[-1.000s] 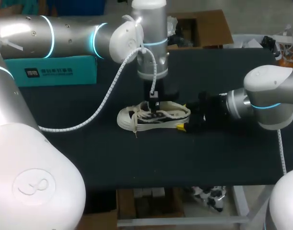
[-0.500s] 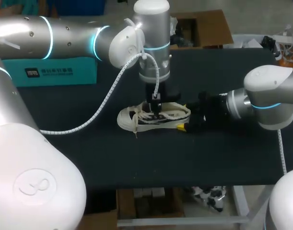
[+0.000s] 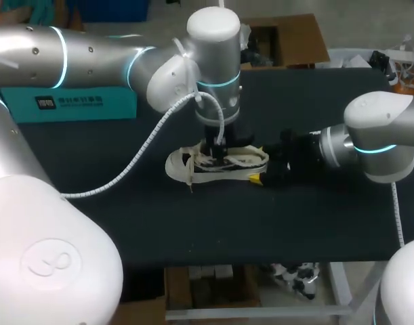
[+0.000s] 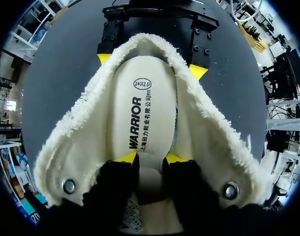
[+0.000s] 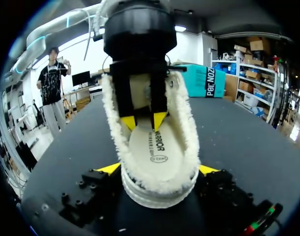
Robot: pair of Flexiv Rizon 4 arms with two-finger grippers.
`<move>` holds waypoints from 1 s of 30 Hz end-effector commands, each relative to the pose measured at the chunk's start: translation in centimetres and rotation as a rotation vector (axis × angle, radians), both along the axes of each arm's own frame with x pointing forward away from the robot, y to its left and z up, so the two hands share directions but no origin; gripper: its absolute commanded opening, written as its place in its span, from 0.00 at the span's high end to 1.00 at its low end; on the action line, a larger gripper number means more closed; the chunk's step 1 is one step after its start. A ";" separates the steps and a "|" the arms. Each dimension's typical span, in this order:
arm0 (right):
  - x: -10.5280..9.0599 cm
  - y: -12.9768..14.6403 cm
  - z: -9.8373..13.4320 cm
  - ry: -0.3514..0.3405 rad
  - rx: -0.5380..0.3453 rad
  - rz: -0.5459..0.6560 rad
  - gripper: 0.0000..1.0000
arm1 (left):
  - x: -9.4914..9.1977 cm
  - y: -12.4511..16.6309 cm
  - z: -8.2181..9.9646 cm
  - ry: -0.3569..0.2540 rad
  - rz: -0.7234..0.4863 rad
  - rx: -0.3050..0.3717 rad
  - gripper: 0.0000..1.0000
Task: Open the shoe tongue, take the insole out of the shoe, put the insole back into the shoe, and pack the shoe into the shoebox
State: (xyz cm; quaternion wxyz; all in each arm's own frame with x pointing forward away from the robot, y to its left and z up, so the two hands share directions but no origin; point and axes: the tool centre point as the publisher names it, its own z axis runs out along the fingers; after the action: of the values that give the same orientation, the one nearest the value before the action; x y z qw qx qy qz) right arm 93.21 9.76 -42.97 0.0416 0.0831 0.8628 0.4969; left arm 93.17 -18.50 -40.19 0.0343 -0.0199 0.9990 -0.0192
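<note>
Insole step: shoe lies mid-table, clamped at the heel.
Head view: the right gripper pinches the heel from both sides, and the left gripper comes down into the shoe's opening. Loose laces trail at the toe and could snag on a lift. The teal box stands well apart and carries a label too small to read. Left wrist view: the left tips sit a narrow gap apart on the insole, pressing from above and pinching nothing, as far as I can see. With so shallow a purchase, the insole may skid or buckle rather than rise. It bears a printed word and a size oval, not copied here. Right wrist view: the right tips sit low on the heel, below the fleece collar, so a hard pull could drag the shoe free.
</note>
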 end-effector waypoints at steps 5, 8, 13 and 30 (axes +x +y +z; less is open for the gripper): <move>-0.3 0.1 -0.4 0.000 0.003 0.003 1.00 | 3.7 -1.7 -9.9 -0.053 0.000 0.036 0.67; -0.3 0.1 -0.4 0.000 0.003 0.003 1.00 | 4.5 -1.9 -10.8 -0.053 0.002 0.040 1.00; -0.3 0.1 -0.4 0.000 0.003 0.003 1.00 | 5.2 -1.6 -10.2 -0.055 0.011 0.033 1.00; -0.3 0.1 -0.4 0.000 0.003 0.003 1.00 | 1.7 -1.0 2.0 0.113 -0.075 -0.239 1.00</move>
State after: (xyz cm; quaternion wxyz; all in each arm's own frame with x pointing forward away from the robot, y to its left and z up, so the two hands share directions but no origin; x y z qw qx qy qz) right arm 93.40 9.51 -42.91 0.0420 0.0839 0.8630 0.4963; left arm 94.27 -19.68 -39.15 -0.0208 0.0109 0.9938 -0.1090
